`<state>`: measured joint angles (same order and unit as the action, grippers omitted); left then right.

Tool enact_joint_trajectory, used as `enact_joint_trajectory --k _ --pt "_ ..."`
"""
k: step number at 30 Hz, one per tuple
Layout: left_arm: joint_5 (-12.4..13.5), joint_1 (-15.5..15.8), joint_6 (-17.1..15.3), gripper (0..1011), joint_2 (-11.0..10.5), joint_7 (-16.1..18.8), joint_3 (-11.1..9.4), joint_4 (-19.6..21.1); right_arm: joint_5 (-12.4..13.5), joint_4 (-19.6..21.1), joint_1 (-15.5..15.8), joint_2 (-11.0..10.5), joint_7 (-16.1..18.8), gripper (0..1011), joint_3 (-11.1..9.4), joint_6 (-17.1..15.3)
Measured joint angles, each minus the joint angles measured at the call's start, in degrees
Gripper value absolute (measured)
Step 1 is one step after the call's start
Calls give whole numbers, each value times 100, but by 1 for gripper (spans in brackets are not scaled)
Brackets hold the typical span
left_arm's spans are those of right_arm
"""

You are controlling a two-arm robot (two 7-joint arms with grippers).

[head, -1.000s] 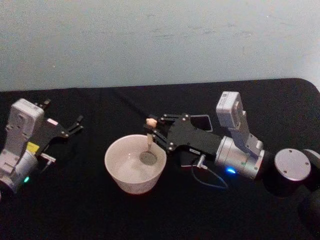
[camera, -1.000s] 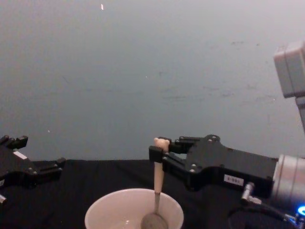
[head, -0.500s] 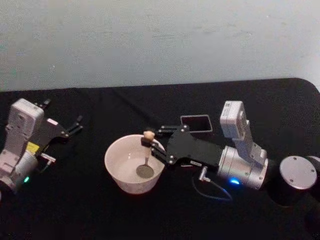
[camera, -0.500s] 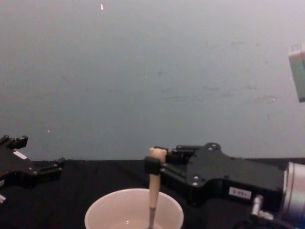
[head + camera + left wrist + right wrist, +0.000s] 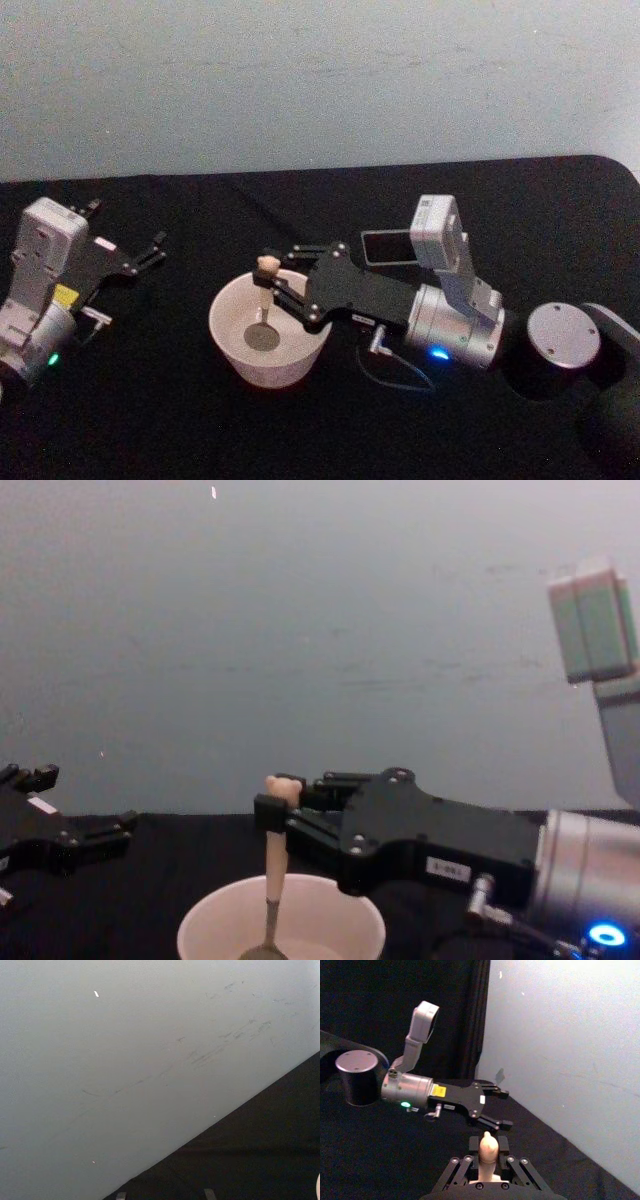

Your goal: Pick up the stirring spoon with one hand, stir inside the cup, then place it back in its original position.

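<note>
- As you look to the far left of the black counter [image 5: 150, 420], you find the left gripper [image 5: 125, 228] parked well apart from the cup, its fingers spread wide.
- Right of it, near the middle, sits your cream-white cup [image 5: 235, 350], upright on the counter.
- Inside the cup stands the stirring spoon [image 5: 264, 300], nearly upright, its round metal bowl down near the cup's floor and its bear head above the rim.
- Your right gripper [image 5: 270, 285] reaches in from the right over the cup's rim and is clenched on the spoon's beige handle just under the bear head.
- Behind that arm you see the dark grey square-mouthed holder [image 5: 386, 246], partly hidden by the wrist camera.
</note>
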<state>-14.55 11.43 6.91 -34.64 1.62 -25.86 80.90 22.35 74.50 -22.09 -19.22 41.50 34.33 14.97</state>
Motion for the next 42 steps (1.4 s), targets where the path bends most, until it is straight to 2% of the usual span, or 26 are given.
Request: enact_joint_trajectory --k 9,23,33,42 --pt "0 0 0 1001 0 0 0 0 -169 -402 -250 180 -181 214 -30 121" --pt "0 0 0 1001 0 0 0 0 -225 -408 -229 143 -289 214 -193 145" --pt "0 0 0 1001 0 0 0 0 -97 -88 -128 32 -266 214 -334 125" --pt "0 0 0 1001 0 0 0 0 194 456 -66 -178 -286 214 -619 50"
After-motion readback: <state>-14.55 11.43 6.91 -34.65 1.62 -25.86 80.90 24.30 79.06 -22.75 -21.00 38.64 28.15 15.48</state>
